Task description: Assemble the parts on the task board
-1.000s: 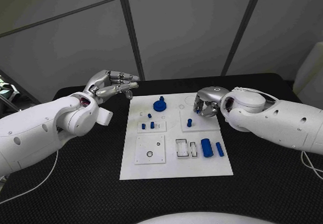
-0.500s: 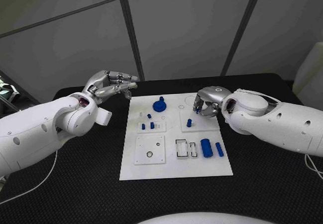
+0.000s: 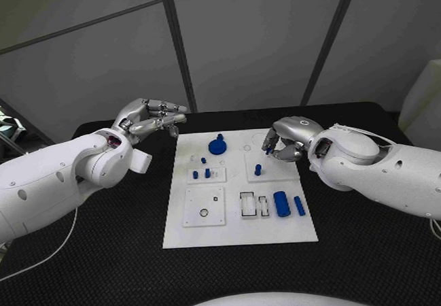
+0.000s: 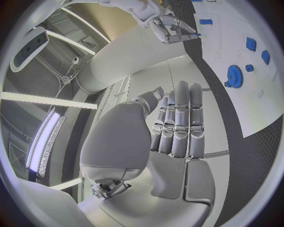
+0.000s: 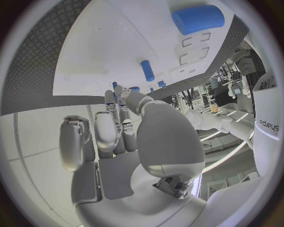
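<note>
Two hands up at the far end of the task board. Left hand hangs over the black table just off the board's far-left corner, fingers curled in together, nothing in them; wrist view shows the fingers side by side and bare. Blue gear part stands on the board near that hand, a little toward the board's middle; same gear seen in the left wrist view beyond the fingertips.

Right hand is over the board's far-right area, fingers bunched, a small blue piece at the fingertips, pinched it seems; right wrist view shows a blue tip at the ends of the fingers. Upright blue peg stands just beside and nearer than that hand. Two short blue pegs stand further off, toward the left hand's side. Big blue cylinder and a thin blue pin lie side by side well nearer than the right hand, next to a rectangular slot. Square plate with a ring hole lies on the board, nearer than the left hand.
</note>
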Controlling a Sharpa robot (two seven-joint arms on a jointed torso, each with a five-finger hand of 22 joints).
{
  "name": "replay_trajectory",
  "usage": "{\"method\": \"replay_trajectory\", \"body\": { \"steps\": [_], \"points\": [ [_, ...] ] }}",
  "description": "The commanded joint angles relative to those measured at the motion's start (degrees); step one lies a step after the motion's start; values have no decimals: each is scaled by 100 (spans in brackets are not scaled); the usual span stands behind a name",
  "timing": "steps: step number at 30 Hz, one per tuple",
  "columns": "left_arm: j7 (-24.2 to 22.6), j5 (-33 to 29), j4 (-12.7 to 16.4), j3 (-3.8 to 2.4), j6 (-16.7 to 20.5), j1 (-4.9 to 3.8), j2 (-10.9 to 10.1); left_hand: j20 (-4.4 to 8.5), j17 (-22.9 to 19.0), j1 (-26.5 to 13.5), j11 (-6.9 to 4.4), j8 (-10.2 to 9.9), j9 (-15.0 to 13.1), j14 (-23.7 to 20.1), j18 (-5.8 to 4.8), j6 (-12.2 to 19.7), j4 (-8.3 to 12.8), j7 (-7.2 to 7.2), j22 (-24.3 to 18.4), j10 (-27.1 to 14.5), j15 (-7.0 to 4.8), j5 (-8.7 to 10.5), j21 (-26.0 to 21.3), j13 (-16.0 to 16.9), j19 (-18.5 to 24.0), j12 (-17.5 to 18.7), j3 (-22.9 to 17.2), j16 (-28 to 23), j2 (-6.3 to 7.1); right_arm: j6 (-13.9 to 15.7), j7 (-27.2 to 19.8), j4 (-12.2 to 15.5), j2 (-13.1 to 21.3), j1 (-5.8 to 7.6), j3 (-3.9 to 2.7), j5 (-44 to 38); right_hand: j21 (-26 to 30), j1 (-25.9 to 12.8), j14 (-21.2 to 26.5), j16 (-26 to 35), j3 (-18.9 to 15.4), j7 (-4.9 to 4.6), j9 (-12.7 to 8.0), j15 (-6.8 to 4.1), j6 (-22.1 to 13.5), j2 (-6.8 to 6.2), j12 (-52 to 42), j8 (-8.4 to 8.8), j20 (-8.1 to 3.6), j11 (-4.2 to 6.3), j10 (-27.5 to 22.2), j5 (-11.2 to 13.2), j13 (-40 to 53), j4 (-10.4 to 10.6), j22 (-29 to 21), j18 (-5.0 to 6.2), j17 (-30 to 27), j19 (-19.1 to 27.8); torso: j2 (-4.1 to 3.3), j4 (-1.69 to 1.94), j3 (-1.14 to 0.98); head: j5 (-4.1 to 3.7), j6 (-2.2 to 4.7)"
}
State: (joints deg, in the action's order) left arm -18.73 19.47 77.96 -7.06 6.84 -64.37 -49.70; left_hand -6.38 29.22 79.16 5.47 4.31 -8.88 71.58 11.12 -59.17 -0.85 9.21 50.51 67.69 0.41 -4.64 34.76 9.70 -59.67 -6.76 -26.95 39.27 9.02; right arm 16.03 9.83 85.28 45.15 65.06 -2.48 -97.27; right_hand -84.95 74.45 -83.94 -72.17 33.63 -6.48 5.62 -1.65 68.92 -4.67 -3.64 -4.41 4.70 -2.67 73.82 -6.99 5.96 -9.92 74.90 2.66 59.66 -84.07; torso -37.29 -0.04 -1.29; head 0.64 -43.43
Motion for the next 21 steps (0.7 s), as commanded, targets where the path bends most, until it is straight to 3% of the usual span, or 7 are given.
{"method": "replay_trajectory", "body": {
  "steps": [1,7,10,13,18,21],
  "points": [
    [-28,-45,-6,-5,-69,-8,24,-41,-7,-45,3,-13,-5,18,-70,15,9,35,-7,-26,37,12,-34,5,-7,19,28,-27,4,268,-40,267,15,13,-14,145,-24,-57,-104,-39,26,15,9,-36,44,-2,1,16,-46,-5,31,-5,-10,5,909,-99,-2,-239,-3,0,0,20,-3],
    [-24,-62,-36,-5,-86,-8,88,-42,-8,-50,4,-15,-6,20,-70,16,5,35,-11,-28,38,12,-40,6,-9,19,32,-32,3,228,-100,657,-163,11,-17,245,-24,-57,-104,-39,26,15,9,-36,44,-2,1,16,-46,-5,31,-5,-10,5,909,-99,-2,-239,-11,6,-1,101,-27],
    [-24,-65,-45,-5,-93,-9,125,-42,-8,-50,4,-15,-6,20,-70,16,5,35,-11,-28,38,12,-40,6,-9,19,32,-32,3,169,-138,755,-336,6,-9,263,-21,-61,-103,-37,27,15,9,-36,44,-5,1,18,-46,-5,29,-5,-11,4,906,-99,-7,-237,-11,12,7,157,-56],
    [-24,-67,-54,-5,-100,-9,157,-42,-8,-50,4,-15,-6,20,-70,16,5,35,-11,-28,38,12,-40,6,-9,19,32,-32,3,71,-160,807,-493,-38,6,261,-15,-69,-102,-32,29,14,9,-36,41,-8,4,21,-46,-6,24,-2,-13,5,898,-96,-18,-232,-15,6,2,211,-65],
    [-19,-68,-58,-4,-112,-10,211,-44,-9,-56,5,-18,-6,22,-70,18,-1,36,-18,-31,39,9,-50,8,-11,20,38,-39,1,-49,-212,763,-755,-183,140,213,-19,-83,-101,-31,35,12,7,-35,34,-10,7,29,-46,-8,15,7,-17,8,903,-98,-24,-235,-12,2,4,318,-104],
    [-13,-68,-60,-2,-113,-10,229,-44,-9,-56,5,-18,-6,22,-70,18,-1,36,-18,-31,39,9,-50,8,-11,20,38,-39,1,-98,-237,695,-879,-293,175,200,-19,-83,-101,-31,35,12,7,-35,34,-10,7,29,-46,-8,15,7,-17,8,903,-98,-24,-235,-14,3,2,382,-129]
  ]
}}
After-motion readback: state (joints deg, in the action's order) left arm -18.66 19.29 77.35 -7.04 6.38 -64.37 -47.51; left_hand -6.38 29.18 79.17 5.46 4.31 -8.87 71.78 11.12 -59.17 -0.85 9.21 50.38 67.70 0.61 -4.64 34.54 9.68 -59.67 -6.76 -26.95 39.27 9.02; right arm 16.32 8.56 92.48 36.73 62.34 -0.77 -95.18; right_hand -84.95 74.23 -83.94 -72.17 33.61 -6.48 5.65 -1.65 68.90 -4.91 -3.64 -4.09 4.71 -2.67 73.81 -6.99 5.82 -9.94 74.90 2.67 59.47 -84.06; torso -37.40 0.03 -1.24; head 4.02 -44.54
